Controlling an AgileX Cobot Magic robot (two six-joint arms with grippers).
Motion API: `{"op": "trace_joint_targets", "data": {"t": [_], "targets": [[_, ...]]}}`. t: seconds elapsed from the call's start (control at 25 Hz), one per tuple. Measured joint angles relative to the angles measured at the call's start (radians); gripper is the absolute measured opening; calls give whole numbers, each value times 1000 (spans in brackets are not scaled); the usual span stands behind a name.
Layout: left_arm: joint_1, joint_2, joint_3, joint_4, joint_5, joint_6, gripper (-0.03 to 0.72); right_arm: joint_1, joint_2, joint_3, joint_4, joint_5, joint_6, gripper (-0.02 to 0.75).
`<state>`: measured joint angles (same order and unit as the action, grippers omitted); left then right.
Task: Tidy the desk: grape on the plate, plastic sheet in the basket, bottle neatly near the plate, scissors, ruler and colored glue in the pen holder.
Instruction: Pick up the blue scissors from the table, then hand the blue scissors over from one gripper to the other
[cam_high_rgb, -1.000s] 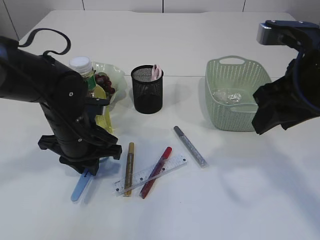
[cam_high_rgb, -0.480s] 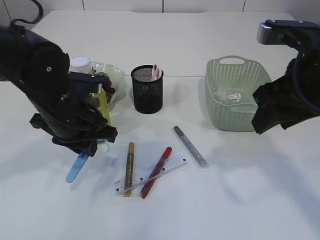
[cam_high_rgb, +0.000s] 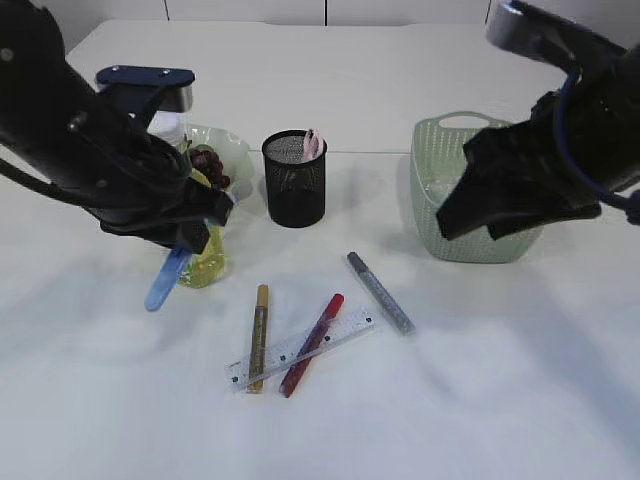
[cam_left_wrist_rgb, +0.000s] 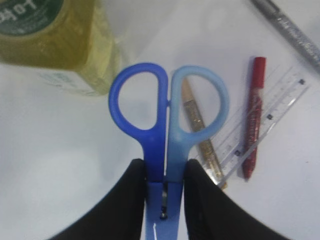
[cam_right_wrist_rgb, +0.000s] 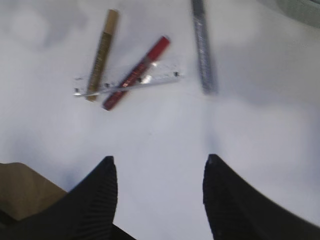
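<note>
My left gripper (cam_left_wrist_rgb: 164, 172) is shut on the blue scissors (cam_left_wrist_rgb: 167, 120) and holds them in the air, blades pointing down (cam_high_rgb: 166, 279), beside the yellow bottle (cam_high_rgb: 205, 262). The bottle also shows in the left wrist view (cam_left_wrist_rgb: 60, 45). Grapes (cam_high_rgb: 208, 163) lie on the green plate (cam_high_rgb: 236, 150). The black mesh pen holder (cam_high_rgb: 295, 180) stands behind. The clear ruler (cam_high_rgb: 300, 347), gold glue pen (cam_high_rgb: 259, 322), red glue pen (cam_high_rgb: 312, 343) and silver glue pen (cam_high_rgb: 380, 292) lie on the table. My right gripper (cam_right_wrist_rgb: 159, 161) is open and empty above the table. The plastic sheet (cam_high_rgb: 452, 190) lies in the green basket (cam_high_rgb: 440, 235).
The pen holder holds a pink item (cam_high_rgb: 311, 144). The right arm hangs over the basket. The ruler and glue pens also show in the right wrist view (cam_right_wrist_rgb: 130, 82).
My left gripper has lifted the scissors off the table and moved up and back toward the bottle. My right arm has swung left, over the basket.
</note>
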<state>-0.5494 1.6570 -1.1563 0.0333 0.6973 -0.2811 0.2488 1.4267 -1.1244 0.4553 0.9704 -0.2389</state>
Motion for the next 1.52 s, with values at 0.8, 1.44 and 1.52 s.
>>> {"op": "trace_joint_targets", "data": {"t": [0.8,1.44,1.52], "targets": [[-2,-116,2,-637,-127,528,176,0,9,0,590,-155,-318,437],[-2,-116,2,-942,-142,778,175,6,9,0,819,-226,-390,437],[-2,-116,2,-943,-142,781,176,26,9,0,819,-265,-390,437]]}}
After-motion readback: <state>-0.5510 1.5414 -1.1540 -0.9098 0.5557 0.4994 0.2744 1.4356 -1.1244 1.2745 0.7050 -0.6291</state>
